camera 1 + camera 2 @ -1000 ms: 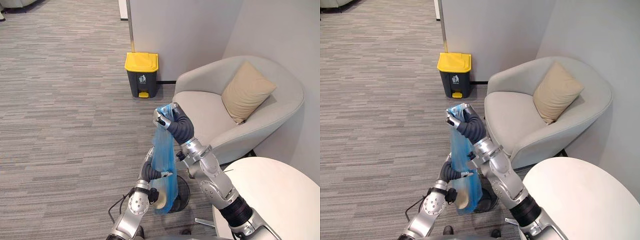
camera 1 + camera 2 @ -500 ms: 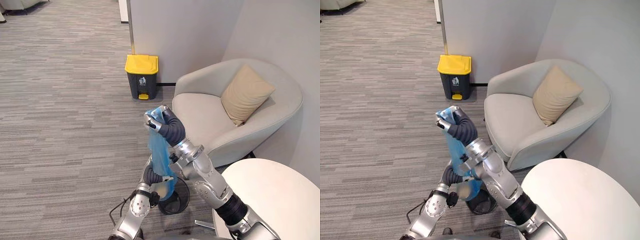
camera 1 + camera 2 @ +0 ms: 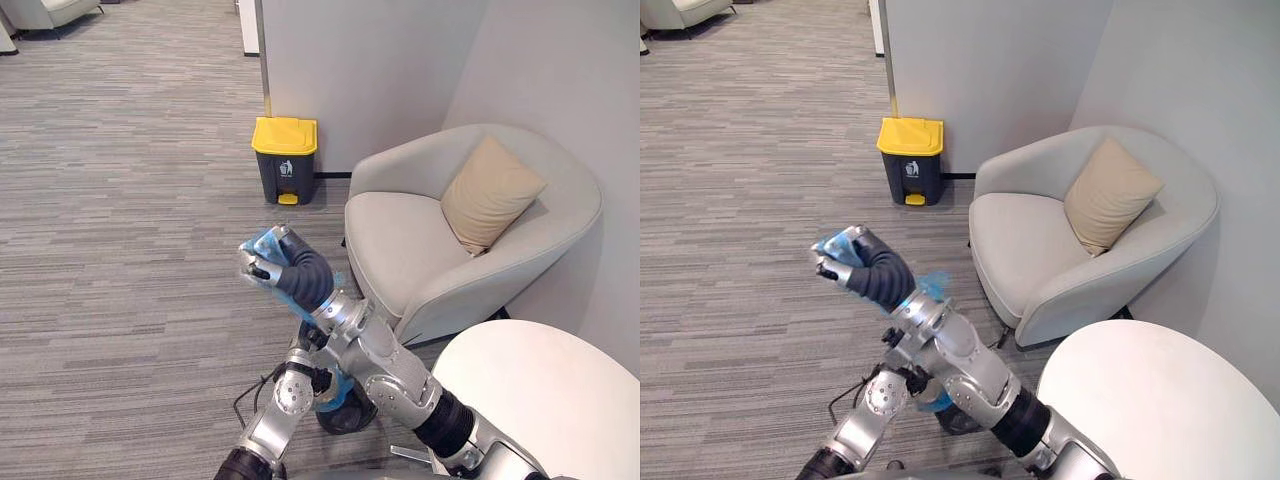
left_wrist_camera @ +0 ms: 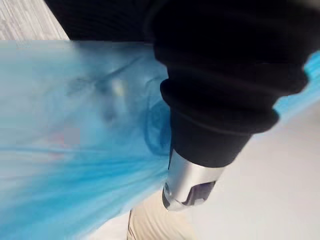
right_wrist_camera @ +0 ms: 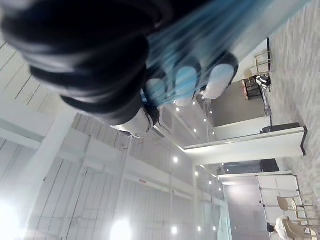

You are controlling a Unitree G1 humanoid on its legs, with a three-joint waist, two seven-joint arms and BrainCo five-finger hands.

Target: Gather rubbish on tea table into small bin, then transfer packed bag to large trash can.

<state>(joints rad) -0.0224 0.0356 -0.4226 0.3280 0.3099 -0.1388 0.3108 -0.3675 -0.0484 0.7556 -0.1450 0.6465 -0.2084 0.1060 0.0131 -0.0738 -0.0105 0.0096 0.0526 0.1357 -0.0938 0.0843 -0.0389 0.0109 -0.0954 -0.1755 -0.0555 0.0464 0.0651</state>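
While the right robot hand (image 3: 265, 262) clasps the thin blue plastic bag (image 4: 75, 150) aloft, carry it steadily toward the yellow-lidded dark trash can (image 3: 285, 160); whether the left robot hand (image 4: 220, 125) grips it, I cannot tell.

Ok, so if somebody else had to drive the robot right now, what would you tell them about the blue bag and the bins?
Right hand: raised, shut on the bunched top of the blue bag.
Left hand: low, by the bag's lower end.
The bag hangs over the small bin, which is on the floor beside the tea table.
Done: the bag is gathered at the top and lifted.
Left: carry it across the carpet to the large trash can by the wall. Its yellow lid is down, so open it and drop the bag in.
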